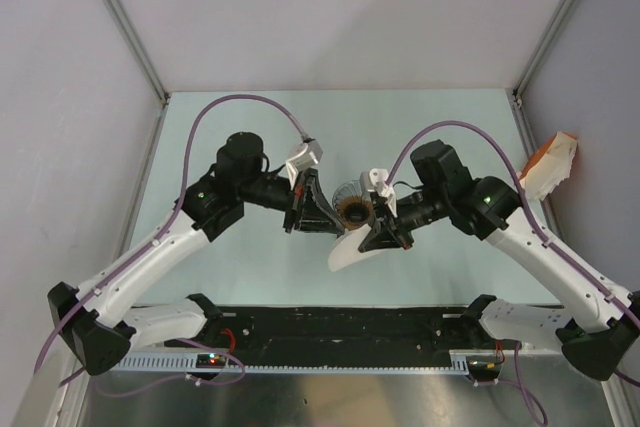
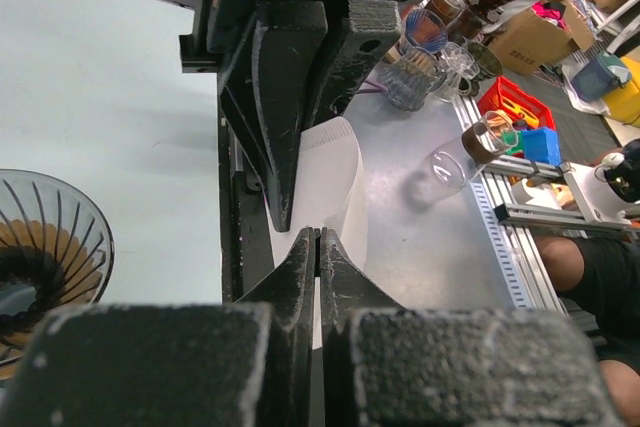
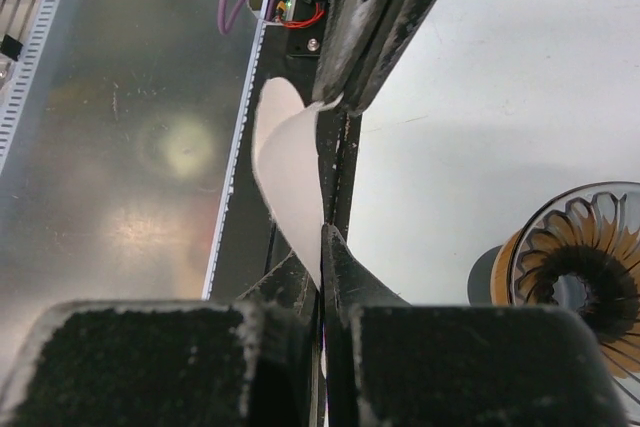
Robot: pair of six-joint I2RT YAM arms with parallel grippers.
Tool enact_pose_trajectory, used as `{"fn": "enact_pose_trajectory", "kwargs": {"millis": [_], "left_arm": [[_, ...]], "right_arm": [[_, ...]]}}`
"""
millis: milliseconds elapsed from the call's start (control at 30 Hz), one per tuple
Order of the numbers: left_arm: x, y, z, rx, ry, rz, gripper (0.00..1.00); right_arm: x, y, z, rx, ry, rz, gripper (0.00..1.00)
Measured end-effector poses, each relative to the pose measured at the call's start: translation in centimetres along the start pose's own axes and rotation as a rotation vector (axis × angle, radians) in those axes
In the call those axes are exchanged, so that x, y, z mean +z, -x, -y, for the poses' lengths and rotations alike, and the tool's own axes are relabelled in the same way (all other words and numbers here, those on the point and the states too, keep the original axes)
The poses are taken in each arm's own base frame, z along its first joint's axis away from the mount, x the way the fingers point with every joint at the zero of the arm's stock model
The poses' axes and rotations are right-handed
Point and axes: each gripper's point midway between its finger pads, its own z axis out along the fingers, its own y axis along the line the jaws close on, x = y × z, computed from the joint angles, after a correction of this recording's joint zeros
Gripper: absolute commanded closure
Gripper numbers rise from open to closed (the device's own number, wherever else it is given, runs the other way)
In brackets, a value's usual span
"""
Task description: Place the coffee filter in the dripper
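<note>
The white paper coffee filter [image 1: 346, 253] hangs curled between my two grippers, just in front of the dripper [image 1: 352, 205]. The dripper is a clear ribbed cone sitting on an orange ring. My right gripper [image 1: 374, 238] is shut on one edge of the filter [image 3: 285, 167], its jaws [image 3: 323, 237] pinching the sheet. My left gripper [image 1: 318, 226] is shut too, its tips [image 2: 318, 239] meeting on the filter [image 2: 338, 172] with white paper showing in the slit. The dripper [image 2: 45, 242] lies at the left in the left wrist view and at the lower right [image 3: 580, 272] in the right one.
A black rail [image 1: 340, 323] runs along the near table edge below the filter. An orange-and-white object [image 1: 548, 167] sticks to the right wall. Past the table edge, a metal bench carries glasses and cups [image 2: 440, 42] and a red crate [image 2: 512, 102].
</note>
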Motion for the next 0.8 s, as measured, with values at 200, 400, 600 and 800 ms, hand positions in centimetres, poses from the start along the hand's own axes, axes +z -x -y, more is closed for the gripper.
{"fn": "enact_pose_trajectory", "kwargs": {"millis": [200,400,600,800], "left_arm": [[0.9,-0.7,0.0,-0.019,-0.019,-0.024,1.00],[1.2,-0.9,-0.7,-0.040,0.002,-0.028,1.00],[1.2,-0.8,-1.0,-0.047,0.024,-0.023,1.00],[1.2,-0.7,-1.2,-0.054,0.035,-0.020,1.00]], "right_arm": [[0.3,0.2,0.5,0.043,-0.003,0.000,1.00],[0.4,0.4,0.8,0.074,-0.010,0.008,1.00],[0.4,0.5,0.8,0.086,-0.009,0.010,1.00],[0.2,0.5,0.9,0.105,-0.013,0.015,1.00]]}}
